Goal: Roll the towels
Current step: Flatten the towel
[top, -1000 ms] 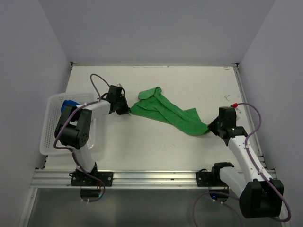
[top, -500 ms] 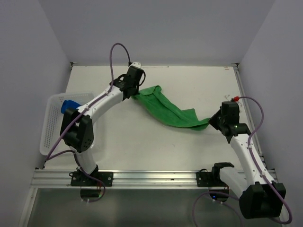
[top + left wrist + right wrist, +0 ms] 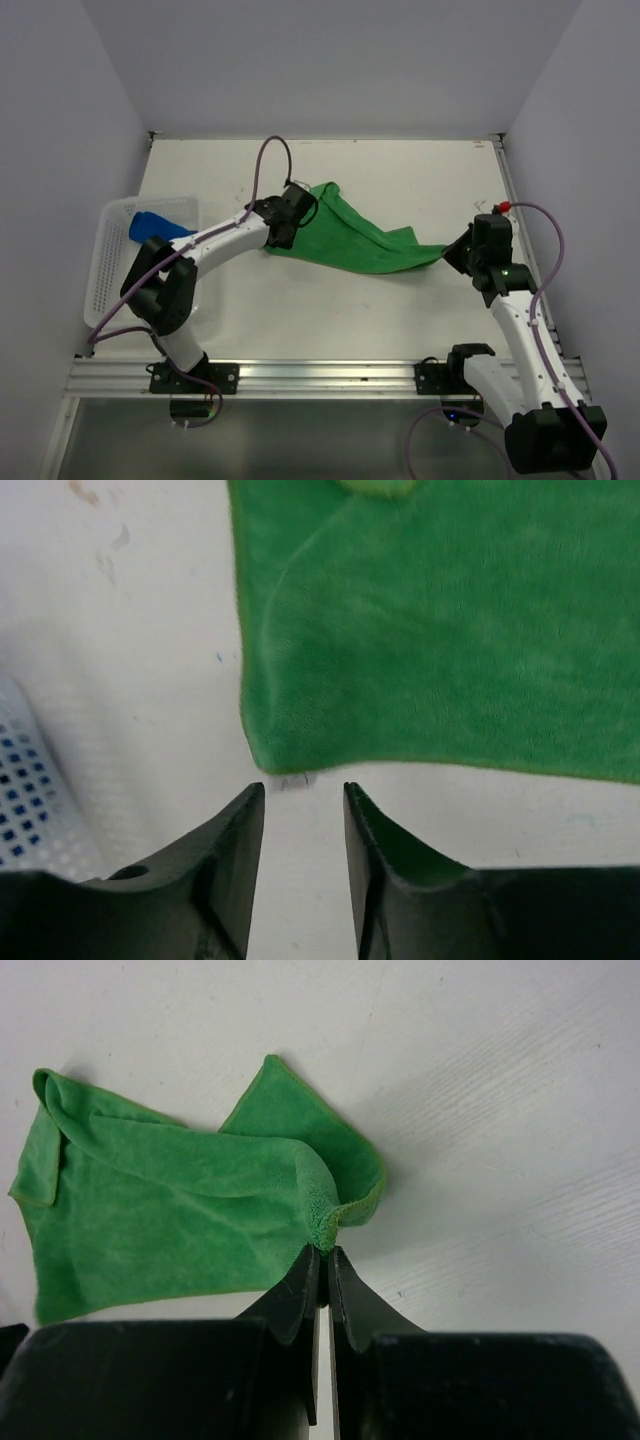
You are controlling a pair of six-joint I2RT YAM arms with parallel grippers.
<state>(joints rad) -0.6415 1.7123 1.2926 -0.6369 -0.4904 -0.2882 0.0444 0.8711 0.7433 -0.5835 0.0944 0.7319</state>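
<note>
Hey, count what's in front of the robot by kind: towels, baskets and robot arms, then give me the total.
Towels: 2, the green towel on the table and the blue towel in the basket
Baskets: 1, the white mesh basket
Robot arms: 2, the left arm and the right arm
Total: 5

Green towel (image 3: 350, 238): bright green, soft pile, not rolled. It lay spread across the middle of the table (image 3: 330, 310), mostly flat, running from far left to near right. Its far-left corner was folded over on itself. Its right end was gathered to a bunched point, pinched in the right claw (image 3: 325, 1250). Blue towel (image 3: 152, 224): royal blue, rolled up. It lay at the far end of the basket (image 3: 105, 275), well apart from the green towel.
</note>
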